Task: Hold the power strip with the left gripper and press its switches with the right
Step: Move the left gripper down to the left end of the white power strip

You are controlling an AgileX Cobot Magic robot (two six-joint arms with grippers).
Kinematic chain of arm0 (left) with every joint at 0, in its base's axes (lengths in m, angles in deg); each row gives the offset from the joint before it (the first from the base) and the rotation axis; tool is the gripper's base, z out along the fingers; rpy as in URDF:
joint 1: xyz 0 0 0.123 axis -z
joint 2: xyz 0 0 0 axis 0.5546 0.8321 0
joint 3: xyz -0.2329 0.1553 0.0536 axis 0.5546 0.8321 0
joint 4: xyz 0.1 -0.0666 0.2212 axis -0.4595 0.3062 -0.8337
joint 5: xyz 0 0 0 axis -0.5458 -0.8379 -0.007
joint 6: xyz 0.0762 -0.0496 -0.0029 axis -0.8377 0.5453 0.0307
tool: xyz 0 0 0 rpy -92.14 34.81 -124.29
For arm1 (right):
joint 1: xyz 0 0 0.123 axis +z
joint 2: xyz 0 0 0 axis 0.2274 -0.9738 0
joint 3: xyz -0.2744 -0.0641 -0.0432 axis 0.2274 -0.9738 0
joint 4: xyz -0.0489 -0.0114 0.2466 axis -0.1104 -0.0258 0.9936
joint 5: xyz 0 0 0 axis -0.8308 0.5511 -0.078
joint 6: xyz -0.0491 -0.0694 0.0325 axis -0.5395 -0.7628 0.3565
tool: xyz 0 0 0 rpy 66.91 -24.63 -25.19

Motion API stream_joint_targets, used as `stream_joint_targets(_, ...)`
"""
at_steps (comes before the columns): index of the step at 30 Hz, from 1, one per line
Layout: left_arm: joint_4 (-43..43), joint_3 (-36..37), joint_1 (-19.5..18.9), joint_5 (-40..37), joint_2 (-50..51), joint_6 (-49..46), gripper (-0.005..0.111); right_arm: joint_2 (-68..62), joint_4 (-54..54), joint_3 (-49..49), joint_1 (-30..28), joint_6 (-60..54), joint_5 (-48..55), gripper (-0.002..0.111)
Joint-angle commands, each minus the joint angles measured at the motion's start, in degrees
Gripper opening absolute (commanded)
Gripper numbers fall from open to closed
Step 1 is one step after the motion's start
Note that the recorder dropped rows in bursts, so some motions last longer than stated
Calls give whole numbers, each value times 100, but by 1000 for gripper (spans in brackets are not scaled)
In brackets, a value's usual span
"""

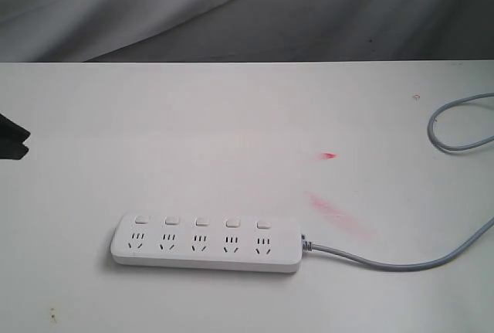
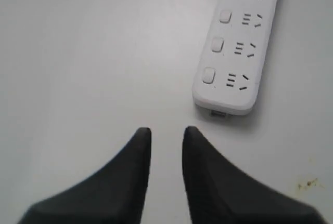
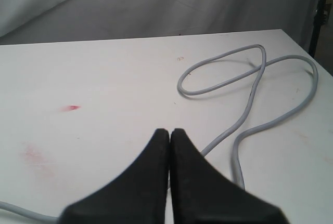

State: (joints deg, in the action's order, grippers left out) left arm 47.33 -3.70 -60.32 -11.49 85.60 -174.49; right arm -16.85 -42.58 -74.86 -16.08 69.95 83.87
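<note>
Closest to the front edge of the white table [image 1: 231, 117], the power strip [image 1: 207, 244] lies flat with its long side running left to right and its outlets facing up. Its five switches [image 1: 201, 222] sit in a row along the far side, one above each outlet set. From the strip's right end a thin grey cord [image 1: 386, 262] runs off to the right, and a loop of it shows again near the table's far right edge. Two red smears [image 1: 332, 208] mark the table beyond the right half of the strip. Grey cloth [image 1: 231, 8] hangs behind the table.

The left gripper [image 2: 166, 133] hangs over bare table, with the strip's cordless end ahead of its tips and clear of them. Its two black fingers [image 2: 138, 156] stand a narrow gap apart with nothing between them. In the exterior view only a dark bit of it pokes in at the left edge, well apart from the strip.

The right gripper [image 3: 169, 132] has its fingers pressed tip to tip, holding nothing. It hangs over the table with the cord's loops lying ahead of it.
</note>
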Motion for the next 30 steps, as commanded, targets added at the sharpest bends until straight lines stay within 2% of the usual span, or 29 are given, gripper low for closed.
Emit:
stream_joint_targets(1,-58,22,-13,-23,267,-102,54,34,16,-14,-45,10,-4,0)
stream_joint_targets(2,-58,22,-13,-23,334,-102,64,34,16,-14,-45,10,-4,0)
stream_joint_targets(4,-58,22,-13,-23,412,-102,69,34,16,-14,-45,10,-4,0)
stream_joint_targets(7,-73,22,85,-23,555,-102,69,34,16,-14,-45,10,-4,0)
stream_joint_targets(13,-303,22,676,-23,1024,-102,69,34,16,-14,-45,10,-4,0)
stream_joint_targets(18,-442,22,1026,715,1351,-102,72,34,16,-14,-45,10,-4,0)
stream_joint_targets(21,-501,36,1228,658,1400,-102,78,34,16,-14,-45,10,-4,0)
stream_joint_targets(27,-502,74,1730,742,1819,-102,78,34,16,-14,-45,10,-4,0)
stream_joint_targets(30,-252,74,1760,1118,1857,-102,78,34,16,-14,-45,10,-4,0)
